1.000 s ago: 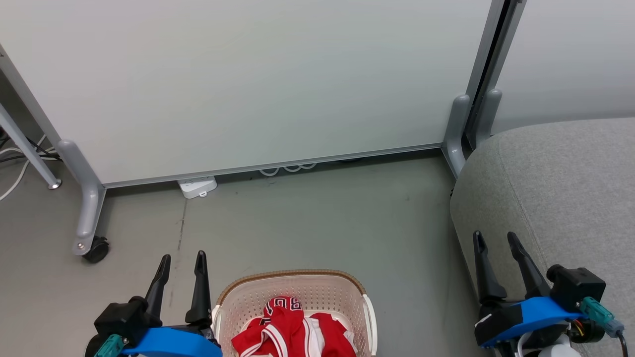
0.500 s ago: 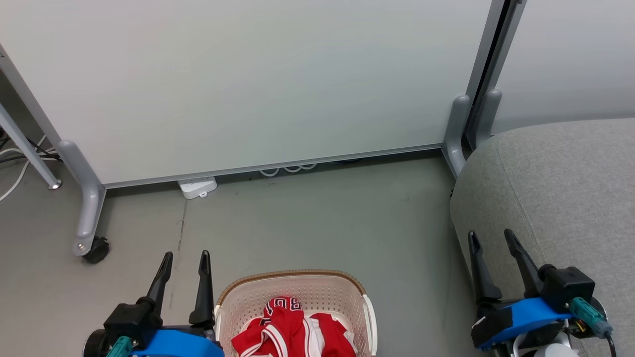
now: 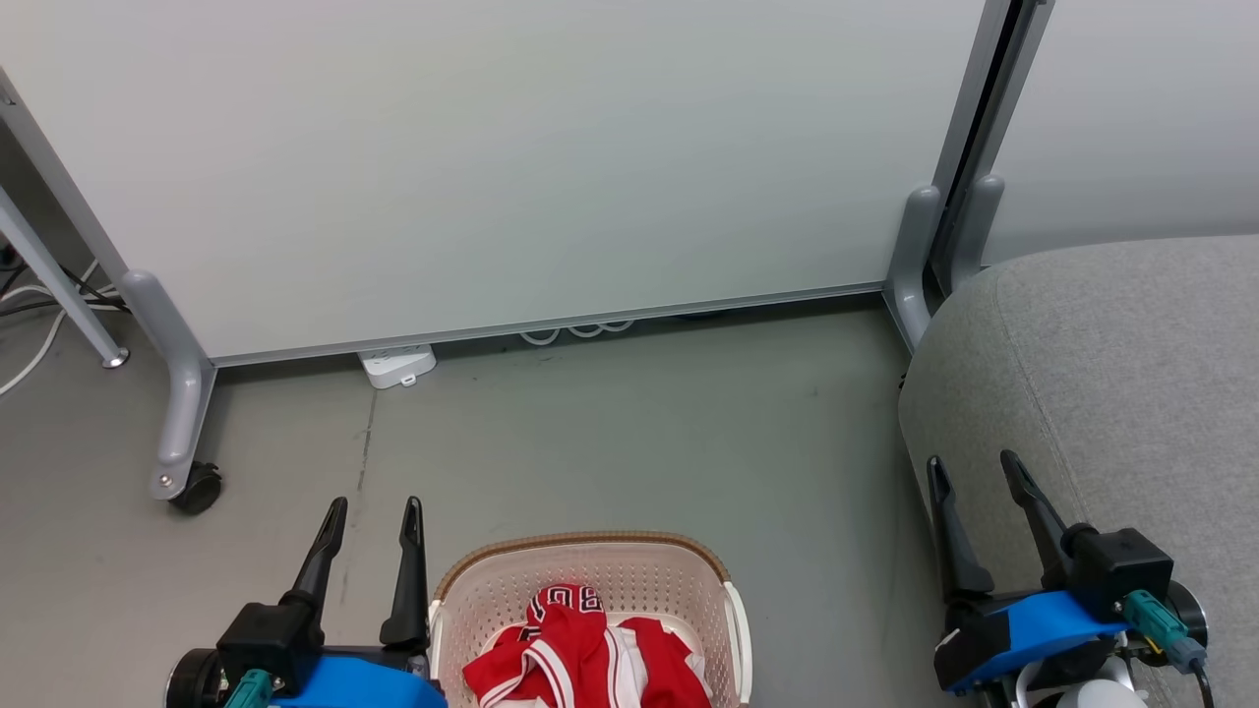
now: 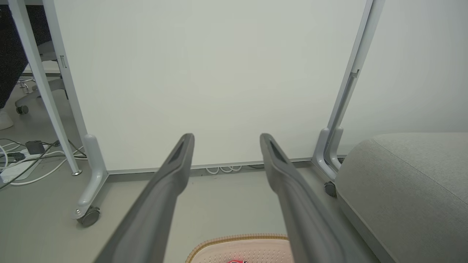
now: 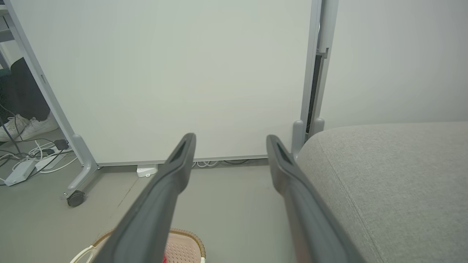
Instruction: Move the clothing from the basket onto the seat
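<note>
Red clothing (image 3: 585, 659) with white stripes and numerals lies bunched in the cream basket (image 3: 590, 565) with a brown rim, at the bottom middle of the head view. The basket's far rim (image 4: 237, 241) also shows low in the left wrist view, and its edge (image 5: 184, 243) in the right wrist view. My left gripper (image 3: 372, 509) stands open just left of the basket, nothing between its fingers. My right gripper (image 3: 974, 467) stands open in front of the light-grey seat (image 3: 1121, 374), empty too. The seat fills the right of both wrist views (image 4: 409, 175) (image 5: 395, 175).
A white partition panel (image 3: 492, 157) on grey castor feet (image 3: 187, 482) stands across the back, with a second panel to its right. A white power strip (image 3: 396, 366) and cables lie at its base. Bare grey floor (image 3: 629, 433) lies between panel, basket and seat. A person's shoes (image 5: 22, 128) show behind the panel.
The head camera has shifted slightly, so the scene sits a little to the right. Both grippers are in about the same place and stay open.
</note>
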Tool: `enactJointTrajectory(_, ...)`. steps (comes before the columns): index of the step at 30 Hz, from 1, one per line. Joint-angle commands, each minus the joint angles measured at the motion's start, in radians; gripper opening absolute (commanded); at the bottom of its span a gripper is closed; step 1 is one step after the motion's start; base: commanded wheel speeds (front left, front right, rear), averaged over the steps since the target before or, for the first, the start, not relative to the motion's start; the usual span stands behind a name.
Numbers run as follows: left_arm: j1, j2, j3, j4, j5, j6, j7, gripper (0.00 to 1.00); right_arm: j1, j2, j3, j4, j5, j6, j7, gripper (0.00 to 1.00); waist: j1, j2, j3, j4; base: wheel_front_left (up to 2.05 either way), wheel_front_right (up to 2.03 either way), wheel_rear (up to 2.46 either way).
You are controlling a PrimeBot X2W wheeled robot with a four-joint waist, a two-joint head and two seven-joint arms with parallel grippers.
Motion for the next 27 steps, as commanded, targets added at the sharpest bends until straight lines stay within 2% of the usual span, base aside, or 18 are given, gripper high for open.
enactJointTrajectory(1, 0.001, 0.006, 0.006, 0.0, 0.0, 0.007, -0.004, 1.0, -0.009, -0.003, 0.0, -0.001, -0.001, 0.0, -0.007, 1.0, 0.0, 0.0, 0.002, -0.001, 0.0, 0.0, 0.0)
enactJointTrajectory(10, -0.006, 0.005, 0.008, 0.0, -0.003, 0.004, -0.005, 1.0, -0.015, -0.003, -0.001, -0.003, 0.002, 0.0, -0.01, 1.0, 0.0, 0.0, 0.019, -0.006, 0.0, 0.0, 0.0)
enactJointTrajectory(18, -0.029, 0.005, 0.009, 0.018, -0.018, -0.007, -0.004, 1.0, -0.055, -0.002, 0.022, -0.031, 0.006, 0.0, -0.011, 1.0, 0.0, 0.0, 0.093, -0.035, 0.0, 0.0, 0.0)
enactJointTrajectory(27, -0.137, 0.019, -0.001, 0.189, -0.015, -0.036, -0.001, 1.0, -0.156, -0.002, 0.052, -0.106, 0.005, 0.0, -0.02, 1.0, 0.0, 0.0, 0.299, -0.105, 0.0, 0.0, 0.0)
